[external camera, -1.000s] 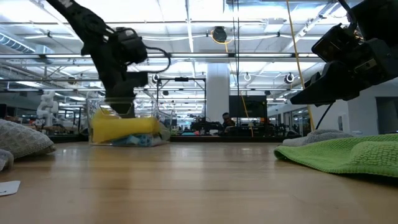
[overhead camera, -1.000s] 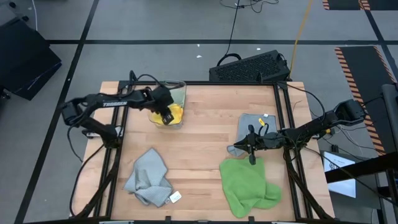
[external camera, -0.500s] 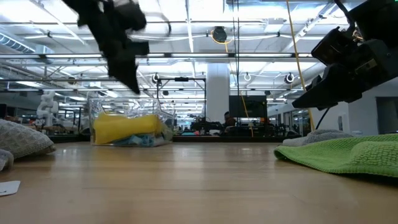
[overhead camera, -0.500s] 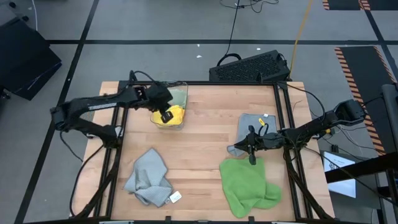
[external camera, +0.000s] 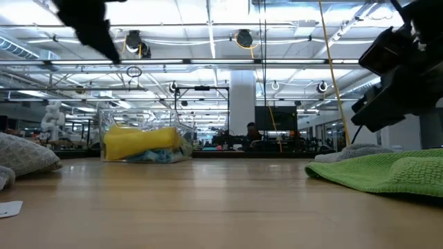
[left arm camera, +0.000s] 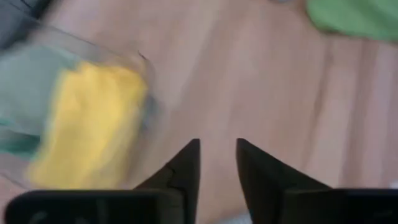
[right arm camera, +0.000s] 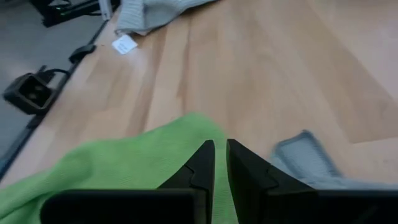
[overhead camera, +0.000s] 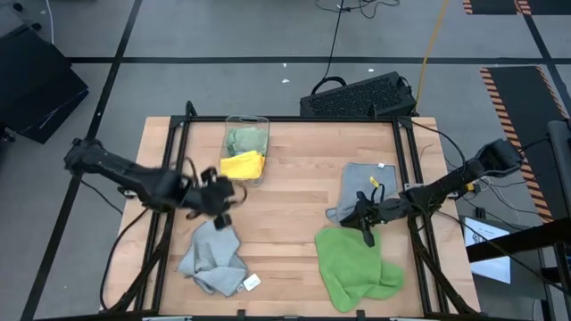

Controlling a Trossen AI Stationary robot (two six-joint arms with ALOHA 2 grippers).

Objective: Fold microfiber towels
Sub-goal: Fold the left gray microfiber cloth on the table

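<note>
While the left gripper [overhead camera: 217, 198] hangs over bare wood at centre-left of the high view, just above the crumpled grey towel [overhead camera: 214, 257] at lower left, its fingers [left arm camera: 186, 167] stand slightly spread and hold nothing. Up at the top centre-left, a clear plastic bin [overhead camera: 245, 148] holds a yellow towel [overhead camera: 243, 165] and a pale green one [overhead camera: 244, 137]. At right of centre, the right gripper [overhead camera: 366, 214] hovers between a folded grey towel [overhead camera: 363, 183] and a bright green towel [overhead camera: 356, 266] below it, fingers [right arm camera: 200, 165] nearly together, empty.
</note>
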